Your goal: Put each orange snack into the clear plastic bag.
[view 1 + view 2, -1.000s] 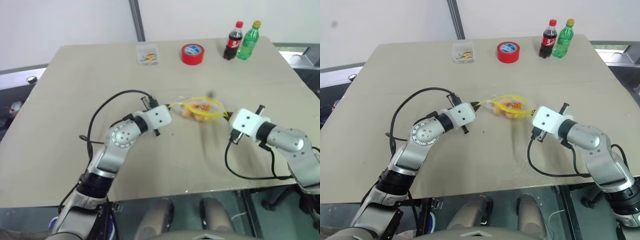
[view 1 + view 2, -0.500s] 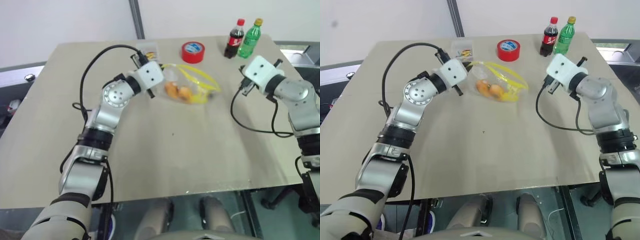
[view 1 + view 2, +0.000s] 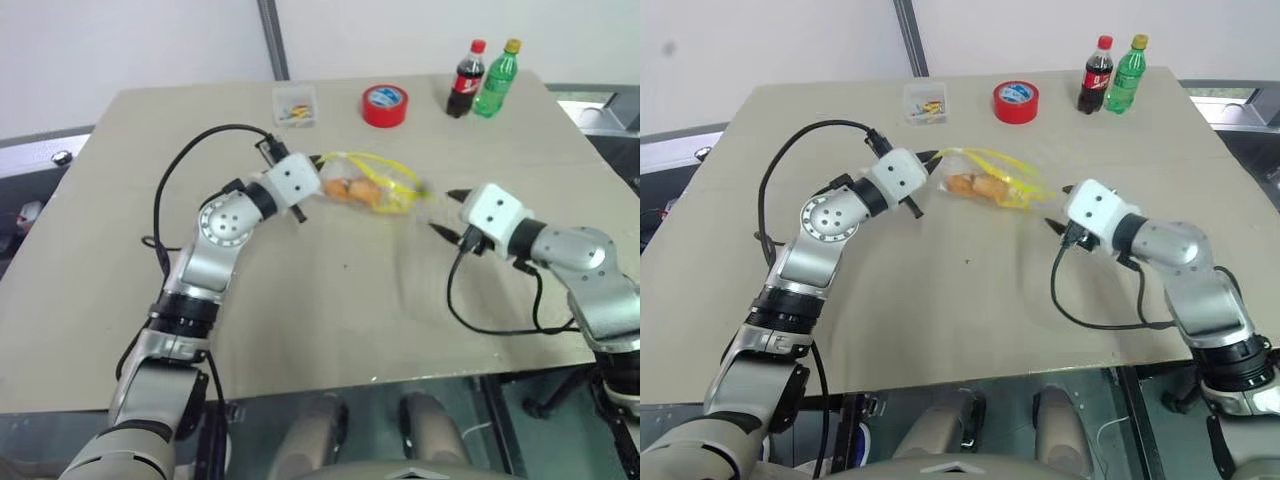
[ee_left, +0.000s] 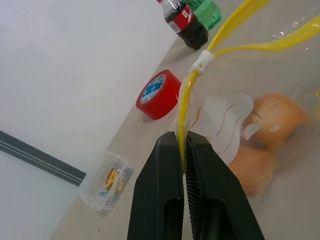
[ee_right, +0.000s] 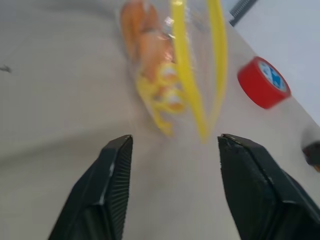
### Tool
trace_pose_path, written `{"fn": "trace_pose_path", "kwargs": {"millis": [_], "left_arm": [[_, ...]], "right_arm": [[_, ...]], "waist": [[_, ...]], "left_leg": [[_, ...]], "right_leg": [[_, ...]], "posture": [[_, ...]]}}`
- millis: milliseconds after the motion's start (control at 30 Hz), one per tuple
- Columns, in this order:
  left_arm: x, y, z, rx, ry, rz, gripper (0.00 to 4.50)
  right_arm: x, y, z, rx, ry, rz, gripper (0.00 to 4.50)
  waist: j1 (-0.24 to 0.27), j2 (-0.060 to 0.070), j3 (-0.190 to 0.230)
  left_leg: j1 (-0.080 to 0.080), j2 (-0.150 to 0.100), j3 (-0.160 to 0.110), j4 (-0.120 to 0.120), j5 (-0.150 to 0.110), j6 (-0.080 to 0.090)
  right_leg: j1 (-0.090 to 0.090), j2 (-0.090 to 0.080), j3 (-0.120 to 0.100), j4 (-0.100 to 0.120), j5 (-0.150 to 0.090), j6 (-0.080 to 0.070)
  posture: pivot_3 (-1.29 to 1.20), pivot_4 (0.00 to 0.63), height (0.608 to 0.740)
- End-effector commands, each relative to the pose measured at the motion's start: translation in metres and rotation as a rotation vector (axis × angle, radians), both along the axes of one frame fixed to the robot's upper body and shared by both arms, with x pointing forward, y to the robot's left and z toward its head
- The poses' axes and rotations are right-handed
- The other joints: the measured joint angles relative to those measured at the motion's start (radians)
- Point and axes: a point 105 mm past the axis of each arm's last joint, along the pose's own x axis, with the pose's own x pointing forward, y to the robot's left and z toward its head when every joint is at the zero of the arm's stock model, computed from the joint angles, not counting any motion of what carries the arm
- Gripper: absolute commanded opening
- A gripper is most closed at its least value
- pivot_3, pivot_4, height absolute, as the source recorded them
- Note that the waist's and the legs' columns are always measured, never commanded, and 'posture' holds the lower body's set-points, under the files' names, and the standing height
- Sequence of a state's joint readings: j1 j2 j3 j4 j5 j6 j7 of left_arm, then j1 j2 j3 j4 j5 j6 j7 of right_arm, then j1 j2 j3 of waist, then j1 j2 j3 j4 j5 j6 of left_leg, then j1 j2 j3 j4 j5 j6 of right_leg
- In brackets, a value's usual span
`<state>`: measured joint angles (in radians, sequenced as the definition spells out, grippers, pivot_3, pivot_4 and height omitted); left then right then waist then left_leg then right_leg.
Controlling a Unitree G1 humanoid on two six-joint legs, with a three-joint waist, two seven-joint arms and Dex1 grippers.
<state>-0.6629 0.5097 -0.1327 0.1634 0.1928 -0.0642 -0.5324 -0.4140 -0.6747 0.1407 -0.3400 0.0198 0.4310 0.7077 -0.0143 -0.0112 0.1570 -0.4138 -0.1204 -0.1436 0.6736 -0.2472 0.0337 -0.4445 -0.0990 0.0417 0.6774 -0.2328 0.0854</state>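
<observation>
The clear plastic bag with its yellow seal strip hangs over the middle of the table. My left gripper is shut on one end of that strip. Two orange snacks lie inside the bag, one darker beside the lighter one; they also show through the bag in the head view. My right gripper stands open just right of the bag's free end, with nothing between its fingers. The bag's mouth gapes toward it.
A red tape roll and a small clear plastic box sit at the table's far edge. A cola bottle and a green bottle stand at the far right corner. Black cables loop from both wrists.
Earlier both grippers held the bag between them. The right gripper has let go and opened. The left gripper has carried the bag farther from me.
</observation>
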Motion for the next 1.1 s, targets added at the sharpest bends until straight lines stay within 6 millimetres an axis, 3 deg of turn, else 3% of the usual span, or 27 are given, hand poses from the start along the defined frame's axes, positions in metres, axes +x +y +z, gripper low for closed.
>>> {"fn": "trace_pose_path", "kwargs": {"millis": [33, 333, 667, 1100], "left_arm": [[-0.006, -0.002, 0.014, -0.013, -0.039, -0.013, 0.0], [-0.009, -0.001, 0.015, -0.008, -0.031, -0.008, 0.0], [-0.008, 0.001, 0.014, -0.013, -0.013, 0.009, 0.0], [-0.009, 0.002, 0.014, -0.01, -0.012, 0.008, 0.0]], "right_arm": [[0.003, 0.008, 0.006, 0.015, -0.03, -0.007, 2.76], [0.035, 0.0, 0.015, 0.006, -0.127, -0.14, 2.76], [0.036, -0.006, 0.03, -0.008, -0.222, -0.165, 2.76], [0.045, -0.001, 0.033, -0.019, -0.293, -0.18, 2.76]], "waist": [[0.0, 0.0, 0.0], [0.001, 0.0, 0.0], [-0.001, 0.0, 0.0], [-0.001, 0.0, 0.0]], "left_leg": [[0.0, 0.0, 0.0, 0.0, 0.0, 0.0], [-0.001, 0.0, 0.0, 0.0, 0.0, 0.0], [-0.001, 0.0, 0.0, 0.0, 0.0, 0.0], [-0.001, 0.0, 0.001, 0.0, 0.0, 0.0]], "right_leg": [[0.0, 0.0, 0.0, 0.0, 0.0, 0.0], [-0.001, 0.0, 0.001, -0.001, 0.0, 0.0], [-0.001, 0.0, 0.001, -0.001, 0.0, 0.0], [-0.001, 0.0, 0.001, -0.001, 0.0, 0.0]], "posture": [[0.0, 0.15, 0.713], [0.0, 0.15, 0.713], [0.0, 0.15, 0.713], [0.0, 0.15, 0.713]]}}
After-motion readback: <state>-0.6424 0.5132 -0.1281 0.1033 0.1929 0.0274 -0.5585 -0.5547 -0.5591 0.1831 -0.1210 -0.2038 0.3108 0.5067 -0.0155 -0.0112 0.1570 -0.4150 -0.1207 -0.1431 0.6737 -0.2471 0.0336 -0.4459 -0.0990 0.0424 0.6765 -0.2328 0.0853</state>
